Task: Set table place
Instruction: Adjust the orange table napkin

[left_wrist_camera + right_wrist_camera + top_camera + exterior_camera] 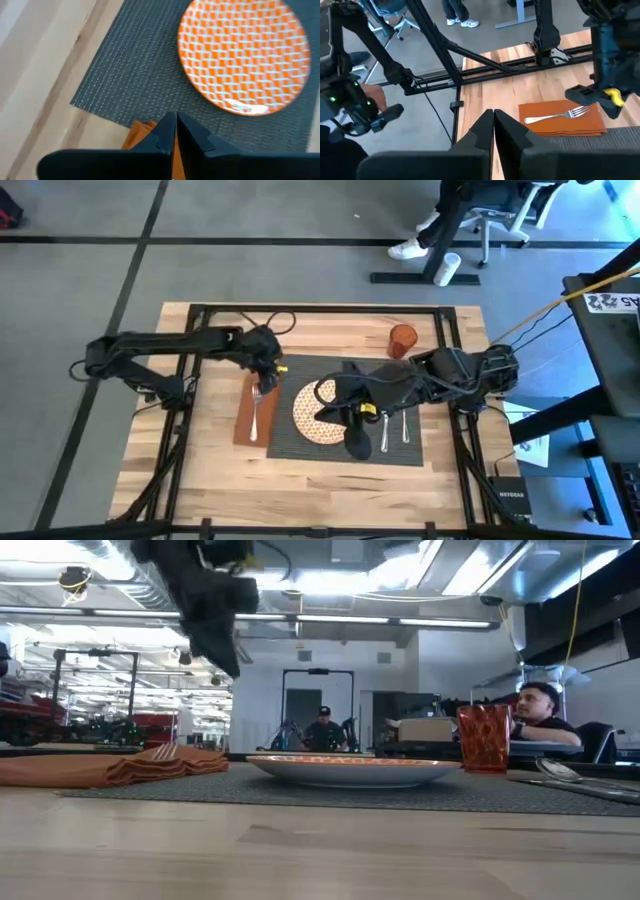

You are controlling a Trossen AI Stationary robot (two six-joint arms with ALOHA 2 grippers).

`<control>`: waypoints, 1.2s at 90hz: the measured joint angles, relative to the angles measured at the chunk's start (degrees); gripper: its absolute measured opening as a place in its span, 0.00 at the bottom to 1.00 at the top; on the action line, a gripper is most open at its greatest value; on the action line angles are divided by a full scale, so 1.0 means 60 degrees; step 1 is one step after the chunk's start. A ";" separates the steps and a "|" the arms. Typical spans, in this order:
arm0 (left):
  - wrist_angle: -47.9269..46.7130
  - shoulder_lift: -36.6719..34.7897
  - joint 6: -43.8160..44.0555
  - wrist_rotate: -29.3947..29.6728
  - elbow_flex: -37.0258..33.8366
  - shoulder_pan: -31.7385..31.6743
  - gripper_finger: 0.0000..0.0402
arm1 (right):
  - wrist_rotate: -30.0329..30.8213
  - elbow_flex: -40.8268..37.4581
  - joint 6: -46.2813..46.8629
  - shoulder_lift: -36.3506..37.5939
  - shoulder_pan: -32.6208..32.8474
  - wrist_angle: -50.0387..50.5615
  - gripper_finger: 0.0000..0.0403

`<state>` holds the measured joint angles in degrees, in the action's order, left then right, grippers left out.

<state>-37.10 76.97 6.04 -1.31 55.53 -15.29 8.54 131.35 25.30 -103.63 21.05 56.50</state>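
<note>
Silver fork (257,411) lying on brown napkin (246,416), left of centre; left gripper (268,369) above it, fingers together, empty; best lifted straight up, clear of tines.

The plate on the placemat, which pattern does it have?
The plate has an orange and white checked pattern, clearest in the left wrist view.

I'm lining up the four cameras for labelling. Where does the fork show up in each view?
High view: fork lies on the napkin, left of the plate.
Low view: only its tines show above the napkin, far left.
Left wrist view: not visible.
Right wrist view: fork lies on the napkin, tines toward the left end effector.
Shared landmark: the napkin.
</note>
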 joint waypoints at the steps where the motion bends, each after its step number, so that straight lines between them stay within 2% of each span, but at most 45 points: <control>1: 0.0015 0.0045 -0.0035 -0.0006 0.0000 -0.0031 0.00 | 0.0002 0.0000 0.0000 0.0000 -0.0005 -0.0002 0.00; 27: 0.0266 0.1418 0.0166 -0.0024 0.0000 -0.0810 0.00 | 0.0506 0.0000 0.0011 0.0004 -0.0010 0.0115 0.00; 49: 0.1420 0.2282 0.0374 -0.0263 0.0004 -0.1407 0.00 | 0.0551 0.0000 0.0062 0.0004 -0.0010 0.0126 0.00; 77: 0.1813 0.3479 0.0465 -0.0580 0.0004 -0.1558 0.00 | 0.0659 0.0000 0.0243 0.0004 -0.0010 0.0403 0.00; 108: 0.1563 0.3727 0.0670 -0.0574 0.0004 -0.1559 0.00 | 0.0659 0.0004 0.0244 0.0004 -0.0010 0.0596 0.00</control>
<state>-27.72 99.33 10.07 -4.75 55.55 -24.64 12.49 131.37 26.76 -103.61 20.99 60.07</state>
